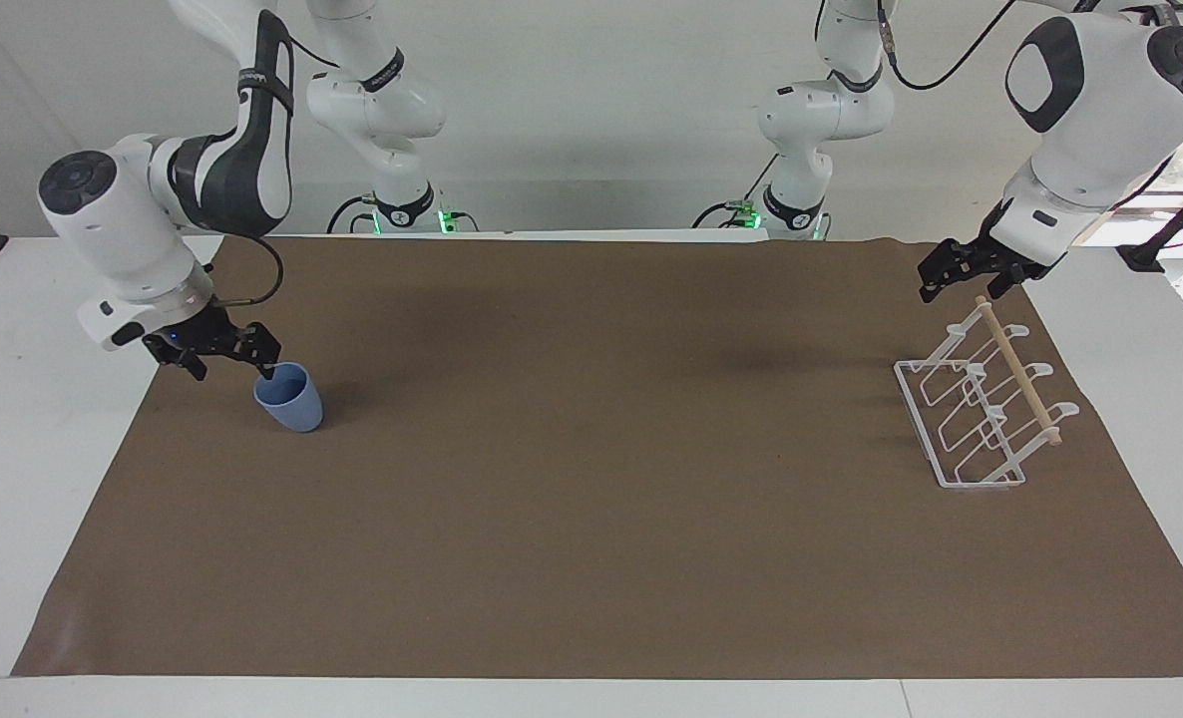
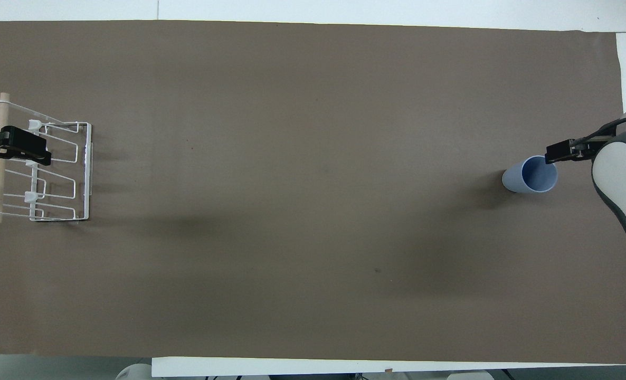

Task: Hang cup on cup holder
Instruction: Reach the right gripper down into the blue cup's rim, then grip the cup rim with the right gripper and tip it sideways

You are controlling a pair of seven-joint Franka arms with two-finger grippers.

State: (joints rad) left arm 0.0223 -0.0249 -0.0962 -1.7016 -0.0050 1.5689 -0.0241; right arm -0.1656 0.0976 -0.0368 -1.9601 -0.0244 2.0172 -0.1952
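Observation:
The light-blue cup [image 1: 290, 399] stands upright, mouth up, on the brown mat toward the right arm's end of the table; it also shows in the overhead view [image 2: 532, 175]. My right gripper [image 1: 233, 367] is open and coming down toward the cup. One fingertip [image 1: 267, 373] appears at the cup's rim, and I cannot tell if it touches. In the overhead view the right gripper [image 2: 569, 151] overlaps the rim's edge. The white wire cup holder [image 1: 966, 424] with its wooden dowel [image 1: 1018, 371] stands toward the left arm's end. My left gripper [image 1: 960, 289] waits open and empty over the holder.
The brown mat [image 1: 591, 519] covers most of the white table [image 1: 13, 449]. In the overhead view the cup holder [image 2: 54, 174] sits at the mat's edge, with the left gripper [image 2: 7, 150] over its dowel.

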